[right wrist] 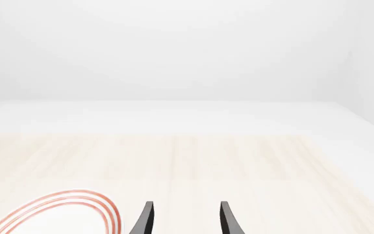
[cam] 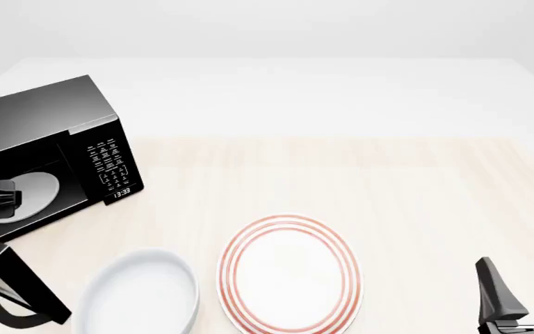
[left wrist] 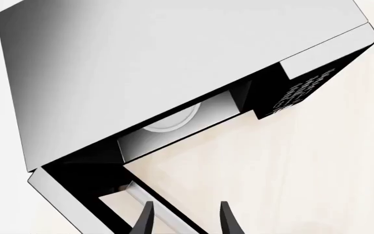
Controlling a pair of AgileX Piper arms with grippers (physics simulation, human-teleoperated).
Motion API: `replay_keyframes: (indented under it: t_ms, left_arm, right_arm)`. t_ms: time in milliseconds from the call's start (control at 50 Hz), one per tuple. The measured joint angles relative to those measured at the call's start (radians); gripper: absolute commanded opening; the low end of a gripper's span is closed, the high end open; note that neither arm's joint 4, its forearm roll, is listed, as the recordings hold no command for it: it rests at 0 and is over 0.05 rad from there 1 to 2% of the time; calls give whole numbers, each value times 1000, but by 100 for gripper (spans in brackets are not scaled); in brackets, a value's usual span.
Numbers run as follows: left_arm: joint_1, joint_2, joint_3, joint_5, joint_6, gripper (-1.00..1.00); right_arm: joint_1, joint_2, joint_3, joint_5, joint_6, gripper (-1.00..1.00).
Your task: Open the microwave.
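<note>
Table point(cam: 416, 181): pale wood. Microwave point(cam: 53, 132) sits far left, door point(left wrist: 76, 190) swung wide open, turntable point(cam: 33, 189) visible inside, keypad point(cam: 109, 163) facing right. Red-ringed plate point(cam: 290, 275) near centre, white bowl point(cam: 142, 292) just left of it. Left gripper point(left wrist: 185, 219) at the open door, fingers spread, empty; whether it touches the door, can't tell. Right gripper point(cam: 519, 292) near right, well apart from everything, fingers apart, empty.

I count one microwave point(cam: 49, 149) at the far left of my counter point(cam: 388, 195), one white bowl point(cam: 137, 296) near me, and one red-ringed plate point(cam: 290, 275) just right of it; my two grippers, left point(left wrist: 183, 219) and right point(cam: 517, 296), both with jaws parted
</note>
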Motion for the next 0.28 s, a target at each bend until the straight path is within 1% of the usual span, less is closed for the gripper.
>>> replay_keyframes:
  t_ms: [280]
  left_arm:
    - [-3,-1,0,3,-5,100]
  right_arm:
    - [0,0,0,0,0,100]
